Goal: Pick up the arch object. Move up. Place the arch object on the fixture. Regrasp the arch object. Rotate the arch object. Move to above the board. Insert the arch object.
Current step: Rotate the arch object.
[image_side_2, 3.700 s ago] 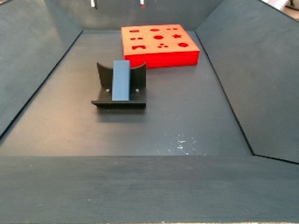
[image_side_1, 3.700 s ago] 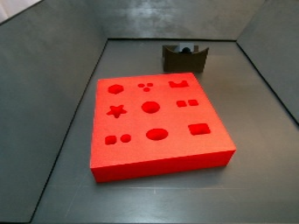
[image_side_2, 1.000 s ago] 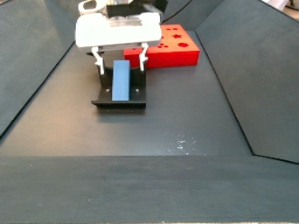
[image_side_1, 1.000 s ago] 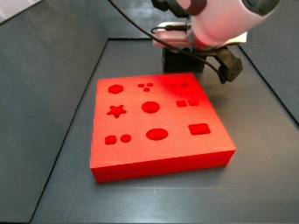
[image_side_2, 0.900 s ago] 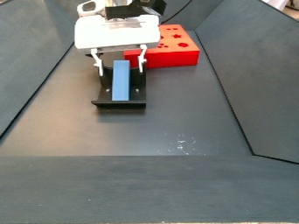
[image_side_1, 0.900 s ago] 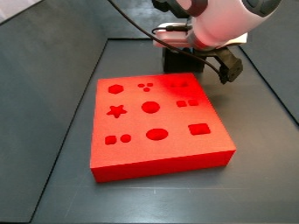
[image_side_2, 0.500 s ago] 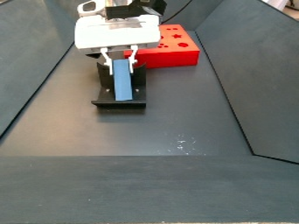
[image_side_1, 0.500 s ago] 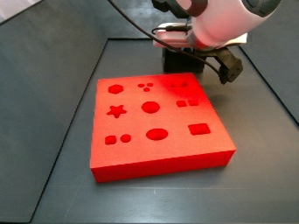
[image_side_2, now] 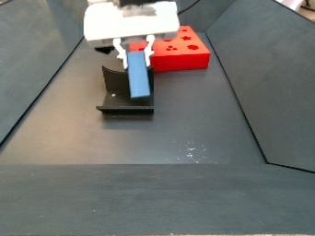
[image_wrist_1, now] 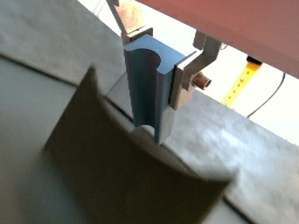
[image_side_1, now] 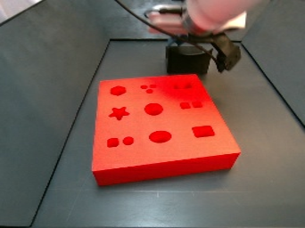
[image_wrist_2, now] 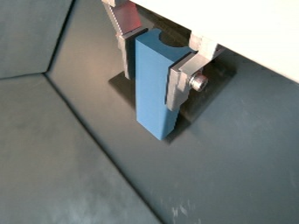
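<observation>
Wrist views: gripper (image_wrist_2: 158,54) fingers (image_wrist_2: 177,80) clamp arch object (image_wrist_2: 155,83), fixture (image_side_2: 120,96) in view.

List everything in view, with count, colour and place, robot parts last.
Board: one, bright red, cut-out holes on top, on the dark floor; in a side view it lies behind the fixture.
Fixture: one, dark, on the floor beside the board.
Arch object: one, slate blue oblong block, tilted above the fixture, between the gripper's fingers.
Gripper: one, white body with silver fingers, closed on the arch object over the fixture.
</observation>
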Controlling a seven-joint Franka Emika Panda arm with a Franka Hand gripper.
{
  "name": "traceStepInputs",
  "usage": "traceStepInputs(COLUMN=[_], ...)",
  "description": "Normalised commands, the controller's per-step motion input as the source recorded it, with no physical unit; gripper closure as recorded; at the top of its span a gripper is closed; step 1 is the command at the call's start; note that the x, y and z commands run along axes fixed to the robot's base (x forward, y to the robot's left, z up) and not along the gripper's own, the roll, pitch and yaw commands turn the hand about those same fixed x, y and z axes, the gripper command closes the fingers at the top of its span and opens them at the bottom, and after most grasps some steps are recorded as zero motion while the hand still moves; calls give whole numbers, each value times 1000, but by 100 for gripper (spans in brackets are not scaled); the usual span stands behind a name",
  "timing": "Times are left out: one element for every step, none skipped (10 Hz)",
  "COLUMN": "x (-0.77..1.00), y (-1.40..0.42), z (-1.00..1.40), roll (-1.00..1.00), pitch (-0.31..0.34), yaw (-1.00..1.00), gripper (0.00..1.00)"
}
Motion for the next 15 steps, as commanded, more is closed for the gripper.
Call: traceStepInputs(x=[-891, -903, -934, -952, -1000, -1000, -1000, -1000, -1000, -1000, -1000, -911, -815, -751, -605], y=[90, 89, 86, 85, 80, 74, 68, 64, 60, 53, 49, 42, 37, 36, 41], z=[1000, 1000, 1000, 1000, 990, 967, 909, 844, 786, 714, 628, 439, 275, 164, 45], roll=[-114, -119, -130, -135, -143, -144, -151, -159, -159, -164, -162, -158, -162, -165, -143], pitch=[-104, -115, -128, -133, -127, -124, -110, -92, -77, -64, -52, -42, -40, -41, -39], yaw=[-1, -11, -35, -48, -78, -90, -108, -119, -117, -117, -110, -100, -92, -86, -77], gripper=[100, 100, 100, 100, 100, 100, 100, 100, 100, 100, 100, 100, 100, 100, 100])
